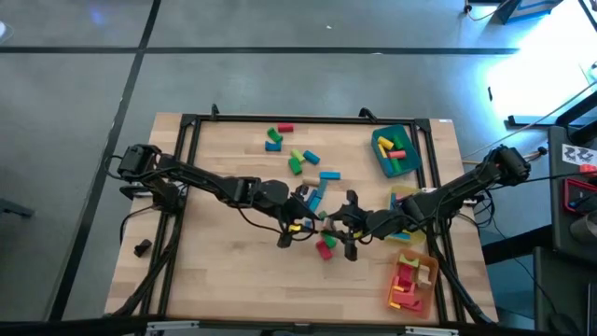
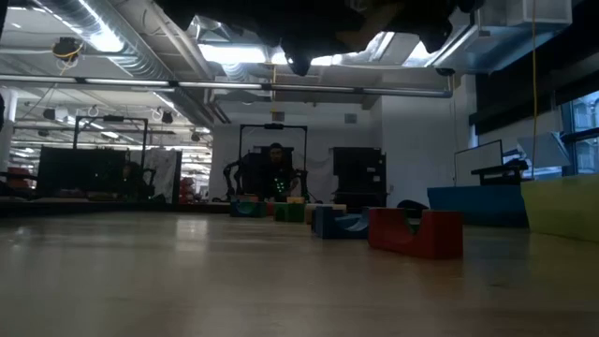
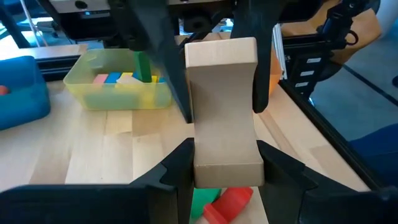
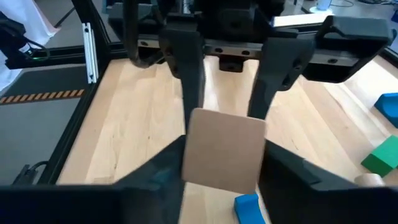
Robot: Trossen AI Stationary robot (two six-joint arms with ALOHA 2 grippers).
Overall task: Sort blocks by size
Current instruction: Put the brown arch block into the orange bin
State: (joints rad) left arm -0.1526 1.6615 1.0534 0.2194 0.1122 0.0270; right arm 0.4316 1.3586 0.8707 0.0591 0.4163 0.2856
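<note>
Plain wood block [image 3: 224,112], stiff and light, pinched near one end by left gripper [image 3: 224,163], with right gripper [image 4: 222,163] closing around it, frame centre.

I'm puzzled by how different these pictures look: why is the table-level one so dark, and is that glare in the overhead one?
Low view: dim and backlit by ceiling lights, so the red block shows mostly as a dark shape. High view: bright bluish glare washes the floor at upper right. Left wrist view: the plain wooden block is evenly lit and sharp.
</note>
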